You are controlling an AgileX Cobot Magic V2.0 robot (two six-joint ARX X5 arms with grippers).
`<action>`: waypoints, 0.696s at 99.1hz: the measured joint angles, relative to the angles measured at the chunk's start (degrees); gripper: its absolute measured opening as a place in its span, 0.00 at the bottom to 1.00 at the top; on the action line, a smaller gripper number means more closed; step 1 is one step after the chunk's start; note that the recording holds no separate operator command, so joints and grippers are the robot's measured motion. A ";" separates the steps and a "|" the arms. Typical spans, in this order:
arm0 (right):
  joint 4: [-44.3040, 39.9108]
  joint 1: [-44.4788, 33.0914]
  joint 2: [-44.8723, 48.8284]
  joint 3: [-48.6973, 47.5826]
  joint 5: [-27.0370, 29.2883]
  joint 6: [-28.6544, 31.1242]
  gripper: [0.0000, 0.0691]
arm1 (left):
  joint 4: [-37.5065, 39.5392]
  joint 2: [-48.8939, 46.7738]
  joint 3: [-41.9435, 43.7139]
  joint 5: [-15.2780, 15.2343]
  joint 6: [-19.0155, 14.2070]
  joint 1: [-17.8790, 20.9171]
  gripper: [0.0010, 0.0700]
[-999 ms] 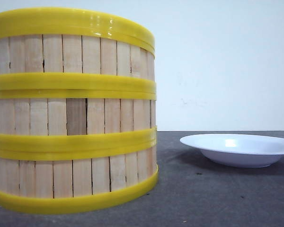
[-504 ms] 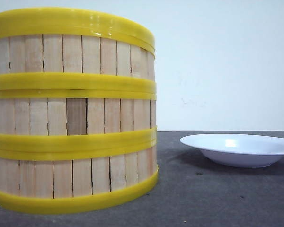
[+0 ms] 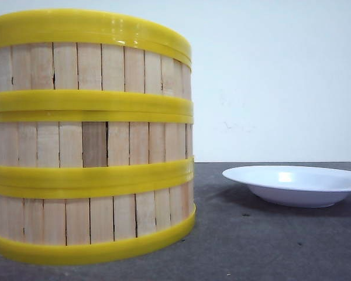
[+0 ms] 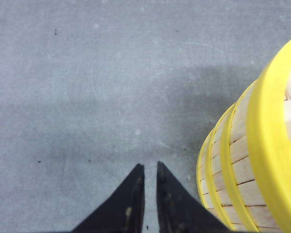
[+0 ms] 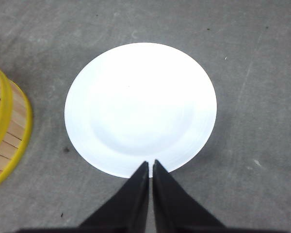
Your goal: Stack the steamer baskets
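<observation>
On the grey table point(image 3: 269, 246), at nine o'clock in the front view, the three baskets point(image 3: 90, 137) are seen standing as one column, rim upon rim, with the upper rims slightly askew. Between the earlier front pictures and this one only one change is found: a dark object that showed at the upper right edge in the earliest picture is gone; stack and plate point(image 3: 295, 184) are unmoved. The plate lies at three o'clock, well apart from the stack. The left gripper point(image 4: 150, 167) is held above bare table beside the stack, its fingers nearly closed with a thin slit between them and nothing gripped. The right gripper point(image 5: 151, 165) is held over the plate's near rim, its fingers pressed together and empty. From this, the stacking is judged complete, with both arms clear.
</observation>
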 joint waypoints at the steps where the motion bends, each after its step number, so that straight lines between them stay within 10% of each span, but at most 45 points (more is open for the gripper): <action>1: 0.02 0.00 0.00 0.00 0.00 0.00 0.01 | 0.00 0.00 0.00 0.00 0.00 0.00 0.01; 30: 0.00 0.00 0.00 0.00 0.02 0.02 0.01 | 3.39 -7.26 -4.33 -1.03 0.87 0.02 0.01; 69: 0.00 0.00 0.00 0.00 0.11 0.02 0.01 | 27.32 -40.30 -42.10 -1.33 1.51 0.13 0.01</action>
